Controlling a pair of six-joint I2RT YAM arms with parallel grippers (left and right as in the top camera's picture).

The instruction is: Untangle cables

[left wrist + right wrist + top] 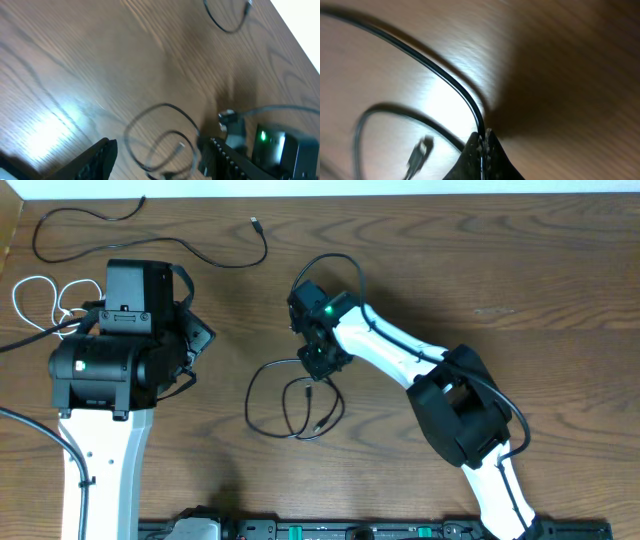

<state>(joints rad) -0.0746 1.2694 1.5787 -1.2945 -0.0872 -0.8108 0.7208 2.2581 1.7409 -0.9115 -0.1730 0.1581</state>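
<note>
1. The right fingers (482, 142) are clenched on a black cable (462, 92), which enters right at their tips and runs up and away from them across the tabletop (500, 260).
2. Just below and to the side of these fingers the same cable lies in loose crossing loops, with a small plug (420, 152) close by the tips.
3. The left fingers (203, 335) stand released, grasping nothing, and are aimed toward that loop from well apart.
4. The white cable (40, 278) lies behind the left fingers. A second black cable (262, 248) lies beyond both sets of fingers. Neither appears to touch the gripped one.
5. My judgement is that the step in hand is drawing this last looped cable open.
6. To do it well, the right fingers should lift only slightly and pull slowly away from the loops, so that the free plug trails out through them and does not cinch a knot.
7. If the whole loop drags along, the left fingers could pin its far side.
8. The grip sits at the very tips, so a jerk could let the cable slip.
</note>
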